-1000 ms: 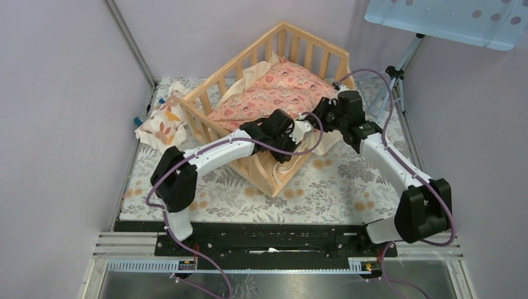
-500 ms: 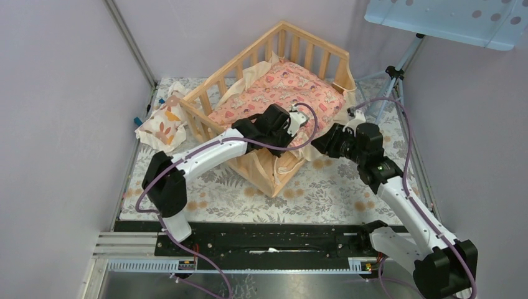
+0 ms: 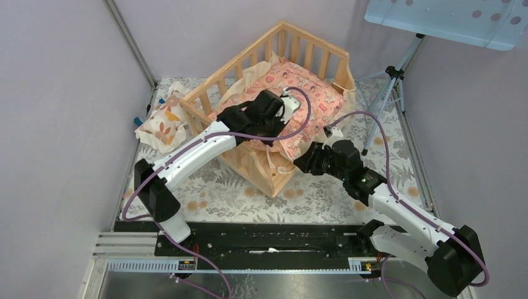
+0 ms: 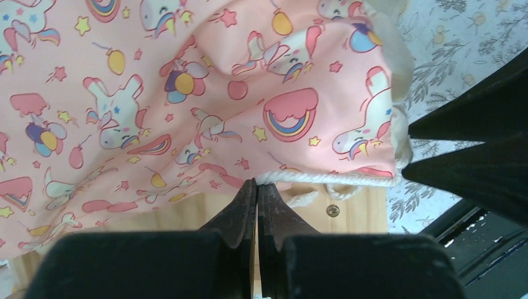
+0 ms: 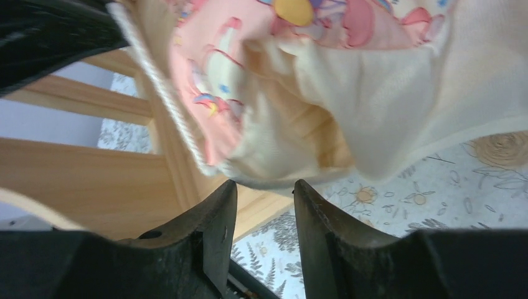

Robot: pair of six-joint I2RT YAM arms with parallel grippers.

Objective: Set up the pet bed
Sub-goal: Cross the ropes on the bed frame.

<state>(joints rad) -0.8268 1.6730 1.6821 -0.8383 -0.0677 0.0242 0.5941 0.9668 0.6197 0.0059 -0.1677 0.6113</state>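
Seating the cushion in the pet bed: left closed at the hem, right open below

Pet bed (image 3: 314,42) sits far-centre on the floral mat (image 3: 324,193), turned diagonally, with its unrailed side facing near-right toward the right arm. Pink cushion (image 3: 305,87) lies inside it. The near corner is bunched and spills over the open plank edge, so it is likely not seated flat yet.

Left gripper (image 4: 256,185) reaches in over the near rail. Its jaws are fully closed and the tips touch the white cord (image 4: 324,179) along the cushion hem. Cannot tell whether the cord is actually pinched or just nudged. Probable intent is dragging or pinning that edge back onto the base.

Right gripper (image 5: 264,187) is low at the open side with jaws parted and nothing between them. The cream ruffle (image 5: 398,118) hangs just above the tips, which looks like a position for taking or tucking the overhang.

Small leaf-print pillow (image 3: 163,121) sits outside the bed, by its left rail, and is not placed yet
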